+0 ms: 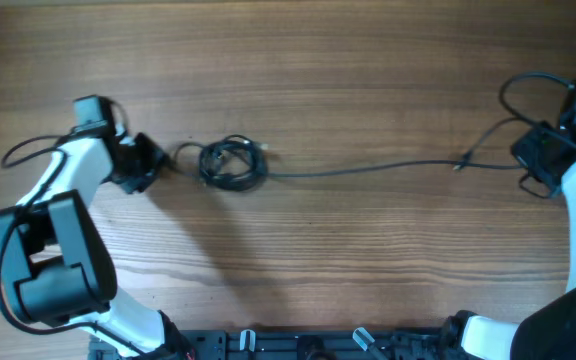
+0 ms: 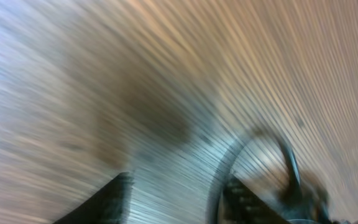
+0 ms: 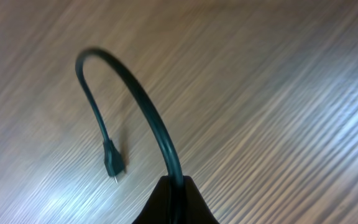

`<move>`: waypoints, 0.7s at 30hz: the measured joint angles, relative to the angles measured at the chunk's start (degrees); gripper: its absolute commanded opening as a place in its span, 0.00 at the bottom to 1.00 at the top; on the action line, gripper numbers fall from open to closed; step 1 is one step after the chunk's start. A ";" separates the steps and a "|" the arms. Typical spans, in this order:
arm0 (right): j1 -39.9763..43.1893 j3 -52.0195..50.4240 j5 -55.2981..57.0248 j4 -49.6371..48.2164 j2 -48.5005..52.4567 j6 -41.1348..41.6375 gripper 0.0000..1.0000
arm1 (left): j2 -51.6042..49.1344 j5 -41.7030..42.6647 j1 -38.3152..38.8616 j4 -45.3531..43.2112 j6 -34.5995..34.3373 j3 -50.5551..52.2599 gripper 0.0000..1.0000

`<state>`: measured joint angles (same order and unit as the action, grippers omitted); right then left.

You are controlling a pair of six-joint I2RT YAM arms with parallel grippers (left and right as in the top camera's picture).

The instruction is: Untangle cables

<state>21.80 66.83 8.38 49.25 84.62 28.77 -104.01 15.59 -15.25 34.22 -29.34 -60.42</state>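
Looking at the cables (image 1: 233,163) from overhead: wound into a small dark knot of loops, flat on the table (image 1: 318,60), left of centre. Feeds one strand (image 1: 368,168) out of its right side, running in a long, nearly straight line across the wood toward the far right. Shows a short stub of cord poking out on the left side too.

Following the strand rightward: forks into thin lines near the right gripper (image 1: 524,160), too fine overhead to sort out. Reads more clearly in the right wrist view — fingers of the right gripper (image 3: 176,186) pressed together on the strand (image 3: 148,106), clamping it. Rises from the pinch in a smooth arch, bends over at the top and drops to a small plug (image 3: 112,165) with a metal tip. Cannot tell whether that tip touches the wood.

Turning to the other side: left gripper (image 1: 160,160) just beside the knot's left edge, close to the stub. Cannot tell from overhead whether touching. Looks badly smeared in the left wrist view, yet shows the left gripper (image 2: 179,199) with its two dark fingers (image 2: 114,199) standing apart, bare wood grain between them — nothing visibly pinched. Catches a dark curved blur at lower right, by the far finger, probably part of the knot.
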 measured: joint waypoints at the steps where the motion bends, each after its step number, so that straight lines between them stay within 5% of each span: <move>1: 0.79 0.00 -0.07 -0.46 0.70 -1.27 0.04 | 0.00 -0.15 -1.14 -0.13 0.17 0.00 0.99; 9: 0.59 0.00 -13.22 -0.66 4.33 -10.38 0.04 | 0.04 21.57 -0.50 -1.66 17.59 0.07 0.99; 13: 0.46 0.00 -18.01 -0.50 4.33 -12.55 0.04 | 0.04 29.09 2.23 -2.82 26.16 0.07 0.84; 16: 0.46 0.00 -18.84 -0.50 4.33 -12.63 0.04 | 0.02 26.58 10.58 -4.44 30.82 0.09 0.81; 18: 0.46 0.00 -18.91 -0.46 4.33 -12.63 0.04 | 0.02 17.44 17.66 -6.69 32.13 0.11 0.75; 21: 0.46 0.00 -18.91 -0.50 4.33 -12.63 0.04 | 0.02 5.46 24.79 -7.80 32.00 0.11 0.56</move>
<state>22.26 66.83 -10.52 48.75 88.95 16.14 -103.98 21.06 9.54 26.41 2.66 -60.31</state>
